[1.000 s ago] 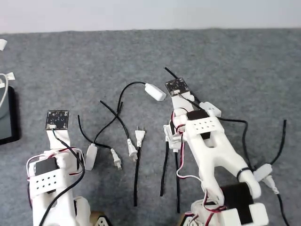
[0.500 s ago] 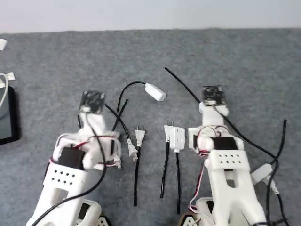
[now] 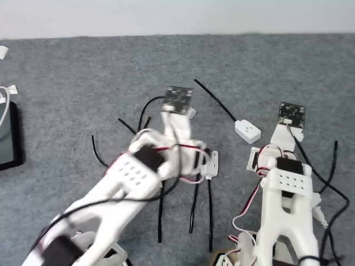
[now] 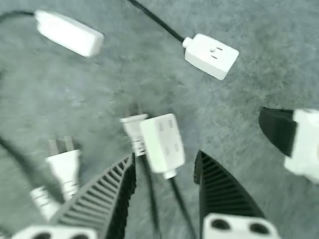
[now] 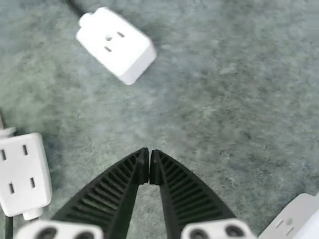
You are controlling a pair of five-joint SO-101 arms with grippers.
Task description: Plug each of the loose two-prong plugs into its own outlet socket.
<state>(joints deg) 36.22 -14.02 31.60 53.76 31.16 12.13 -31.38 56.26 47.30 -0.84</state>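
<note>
Grey tabletop [image 3: 66,72], black cords strewn over the middle.

Left arm [image 3: 127,177] lies diagonally across to the centre. Right arm [image 3: 285,188] is on the right side, pointing away from the base.

Left gripper [image 4: 165,158]: fingers [image 4: 117,184] partly open, tips either side of the cord end of the white outlet block [image 4: 162,142]. There's a gap on both sides and nothing is clamped.

Right gripper [image 5: 149,155]: fingers closed tip to tip and empty, over bare tabletop.

Outlet block lies flat at centre, slots facing up, one cord trailing back toward the arm bases.

Square socket [image 3: 247,130] sits on the tabletop between the two arms, nearer the right one. Its slots face up and nothing is plugged in. Its black cord runs off toward the far side.

Long socket [image 4: 70,34] is on a dark cord, well apart from the block, with nothing in it.

Two-prong plug [image 4: 133,130] touches the side of the outlet block, prongs bare, not in any socket.

Second plug [image 4: 64,164] is loose on the tabletop near the first, just beside one left finger, prongs also bare.
</note>
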